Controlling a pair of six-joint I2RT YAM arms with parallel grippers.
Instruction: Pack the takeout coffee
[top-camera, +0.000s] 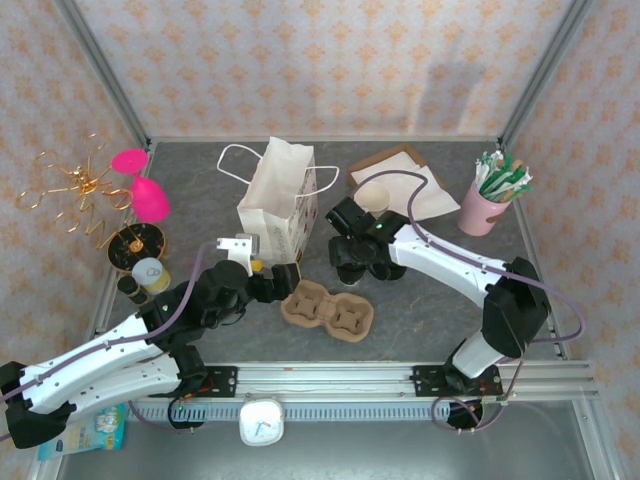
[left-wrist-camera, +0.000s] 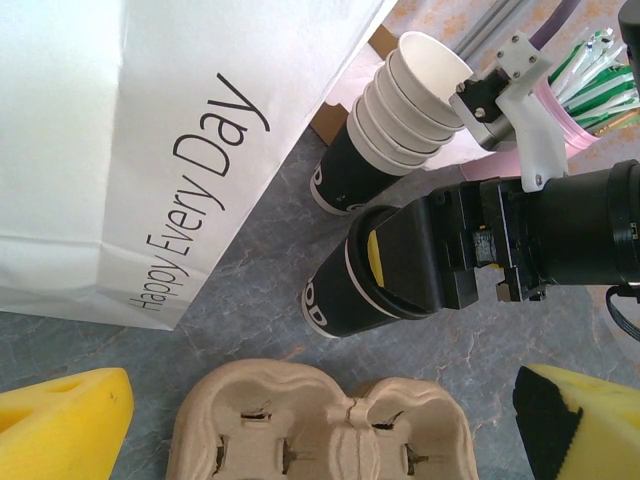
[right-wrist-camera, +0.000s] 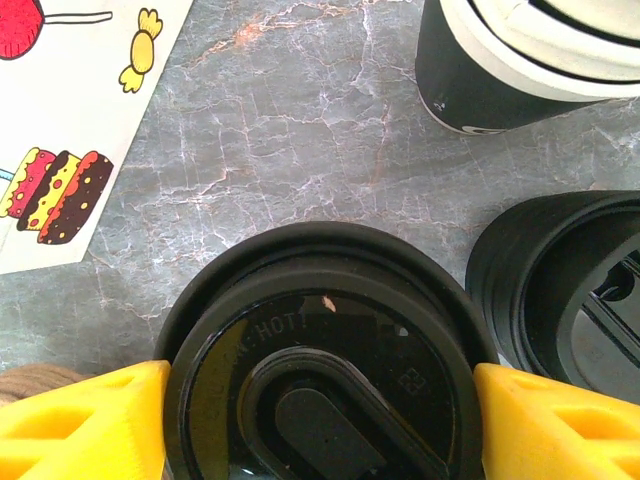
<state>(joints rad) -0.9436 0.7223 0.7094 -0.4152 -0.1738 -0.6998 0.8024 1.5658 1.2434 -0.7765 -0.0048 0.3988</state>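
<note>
Black lid first, because that's the tricky bit: the takeout coffee (right-wrist-camera: 320, 330) sits dead centre between the right gripper's (right-wrist-camera: 318, 430) yellow pads (right-wrist-camera: 80, 425). There's one pad on each side of the lid rim and they look right up against it, but I honestly can't tell if they're squeezing or just resting there. If this is the pick, my take is don't trust the lid as a handle, since a push-on lid can pop off. I'd get the pads onto the cup wall just under the rim, squeeze gently enough not to dent the paper, and lift dead straight so nothing sloshes. Looks-wise it's a glossy round lid with "HOT!" moulded in and an oval raised sip tab, on a black cup with a thin white band near the top. It seems to stand upright on the grey marbled table (right-wrist-camera: 280, 120), just right of the white paper bag (left-wrist-camera: 100, 150) and just beyond the pulp cup carrier (left-wrist-camera: 210, 400). A second lidded cup (right-wrist-camera: 560, 290) is just beside it on the right, so that pad has little room. A stack of lidless cups (left-wrist-camera: 405, 110) sits farther back. The left gripper (left-wrist-camera: 318, 425) hangs over the carrier, fingers spread wide, holding nothing.
</note>
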